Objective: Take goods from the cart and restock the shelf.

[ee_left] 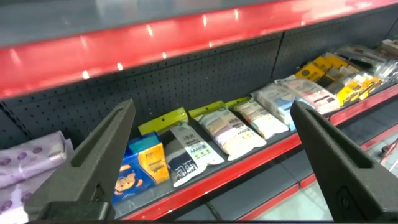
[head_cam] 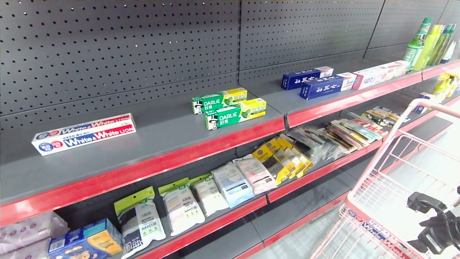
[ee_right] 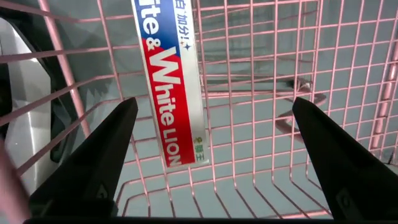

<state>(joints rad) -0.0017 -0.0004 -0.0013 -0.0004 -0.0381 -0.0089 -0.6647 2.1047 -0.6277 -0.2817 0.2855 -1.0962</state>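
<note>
I am holding my right pincer (ee_right: 212, 106) spread wide over the cart, with nothing between the fingers. The toothpaste box (ee_right: 168, 81) is lying below it on what looks like the wire floor of the basket. Its long side is running between my two fingers, so a close here would be pinching it across its narrow width. That is the grip I am wanting.

The box is sitting nearer one finger than the other. I am judging that I should centre over it before going down, or the closer finger could be nudging it askew. The wire is the hazard. A fingertip could be slipping through the mesh or catching a bar, so I should be lowering straight and pinching near the middle of the box, not at its end.

In the head view my right arm is hanging at the lower right of the frame, inside the cart (head_cam: 381, 187), wrist bent downward.

My left pincer (ee_left: 212, 104) is also spread and empty. It is pointing at the lower shelf (ee_left: 261, 158) with its packets, well apart from them.

Farther off, at the middle left of the head view, one matching box is lying on the top shelf (head_cam: 161, 140). The bare shelf beside it looks like the place for mine.
</note>
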